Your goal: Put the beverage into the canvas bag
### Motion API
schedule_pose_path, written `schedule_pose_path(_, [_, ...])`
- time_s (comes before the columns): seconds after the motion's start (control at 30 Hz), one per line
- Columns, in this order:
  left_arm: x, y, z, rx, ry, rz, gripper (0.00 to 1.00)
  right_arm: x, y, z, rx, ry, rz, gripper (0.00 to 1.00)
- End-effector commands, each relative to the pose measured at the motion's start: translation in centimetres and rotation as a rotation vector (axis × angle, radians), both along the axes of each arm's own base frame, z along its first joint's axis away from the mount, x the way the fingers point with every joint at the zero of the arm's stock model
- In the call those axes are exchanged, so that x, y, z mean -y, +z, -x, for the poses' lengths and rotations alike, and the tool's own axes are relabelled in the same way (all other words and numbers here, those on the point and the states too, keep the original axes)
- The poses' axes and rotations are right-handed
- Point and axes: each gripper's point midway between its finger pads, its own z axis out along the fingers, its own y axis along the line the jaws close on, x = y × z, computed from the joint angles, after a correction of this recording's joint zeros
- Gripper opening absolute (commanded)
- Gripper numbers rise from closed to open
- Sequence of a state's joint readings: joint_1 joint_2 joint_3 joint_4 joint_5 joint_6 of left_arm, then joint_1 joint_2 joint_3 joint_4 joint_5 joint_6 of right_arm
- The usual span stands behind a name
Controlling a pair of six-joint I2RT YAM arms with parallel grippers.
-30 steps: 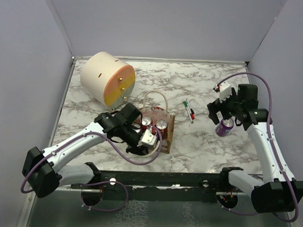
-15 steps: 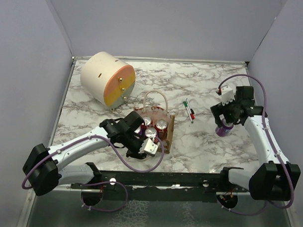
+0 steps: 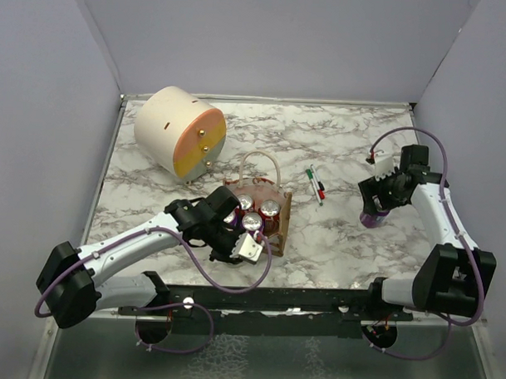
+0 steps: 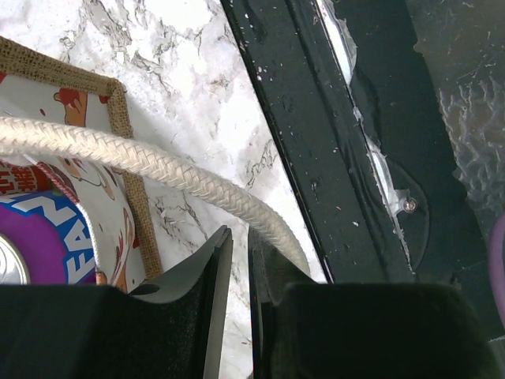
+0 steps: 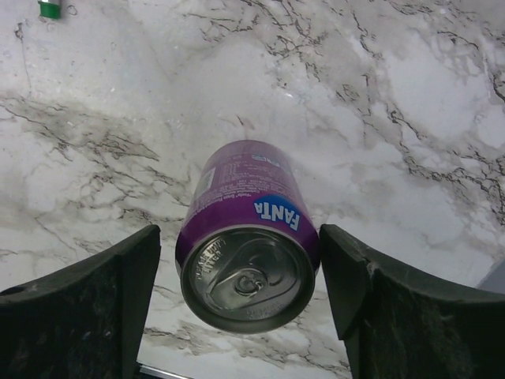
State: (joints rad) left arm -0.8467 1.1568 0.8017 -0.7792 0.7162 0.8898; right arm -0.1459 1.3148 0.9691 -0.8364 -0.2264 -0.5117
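The canvas bag (image 3: 283,215), tan with cream loop handles, stands at mid-table and holds several cans (image 3: 270,208). In the left wrist view its white band with red marks (image 4: 75,114), a cream rope handle (image 4: 158,167) and a purple can inside (image 4: 47,237) show. My left gripper (image 3: 249,244) (image 4: 235,234) sits at the bag's near edge, its jaws shut to a thin empty slit, the handle passing behind one finger. A purple Fanta can (image 3: 372,218) (image 5: 248,253) stands upright on the marble at the right. My right gripper (image 3: 377,202) (image 5: 239,237) is open, one finger on each side of the can with small gaps.
A large cream-and-orange cylinder (image 3: 178,133) lies at the back left. Two pens (image 3: 317,185) lie between the bag and the purple can. A black rail (image 3: 316,296) (image 4: 331,158) runs along the table's near edge. Grey walls enclose three sides.
My left gripper has moved lower at the bag's near edge. My right gripper has shifted right and lower around the purple can.
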Motion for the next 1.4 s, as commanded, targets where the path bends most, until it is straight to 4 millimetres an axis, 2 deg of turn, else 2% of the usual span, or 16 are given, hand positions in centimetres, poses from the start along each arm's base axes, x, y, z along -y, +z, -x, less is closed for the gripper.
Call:
schedule_pose_path(0.0, [-0.6,-0.1,0.4,0.021,-0.026,-0.009,0.18,-0.9,0.0,0.0,-0.003,0.038,-0.052,0.74])
schedule_pose_path(0.23, [-0.6,0.1,0.2,0.035,-0.026,-0.007,0.17,-1.1,0.8,-0.2,0.003,0.039,-0.064,0.46])
schedule_pose_path(0.4, [-0.6,0.2,0.2,0.041,-0.034,-0.001,0.18,-2.2,2.9,-0.6,0.043,0.081,-0.109,0.27])
schedule_pose_path(0.5, [-0.7,-0.1,0.1,0.049,-0.036,-0.008,0.17,-3.7,5.9,-1.2,0.105,0.139,-0.181,0.18])
schedule_pose_path(0.67, [-1.1,-0.7,0.0,0.064,-0.043,-0.031,0.18,-6.9,12.7,-1.9,0.245,0.276,-0.308,0.04])
schedule_pose_path(0.8, [-1.6,-1.3,-0.3,0.087,-0.052,-0.059,0.18,-10.6,17.9,-1.5,0.356,0.436,-0.41,0.01])
schedule_pose_path(0.93, [-1.8,-1.6,-0.5,0.105,-0.067,-0.073,0.18,-16.2,20.9,-0.3,0.4,0.632,-0.453,0.01])
schedule_pose_path(1.07, [-1.8,-1.7,-0.9,0.121,-0.077,-0.084,0.17,-21.7,21.6,1.1,0.381,0.813,-0.486,0.01])
schedule_pose_path(1.27, [-1.7,-1.5,-1.2,0.119,-0.077,-0.095,0.18,-27.5,21.4,2.9,0.305,1.022,-0.533,0.01])
schedule_pose_path(1.37, [-1.5,-1.5,-1.2,0.115,-0.08,-0.093,0.18,-29.8,20.1,3.9,0.241,1.084,-0.541,0.01])
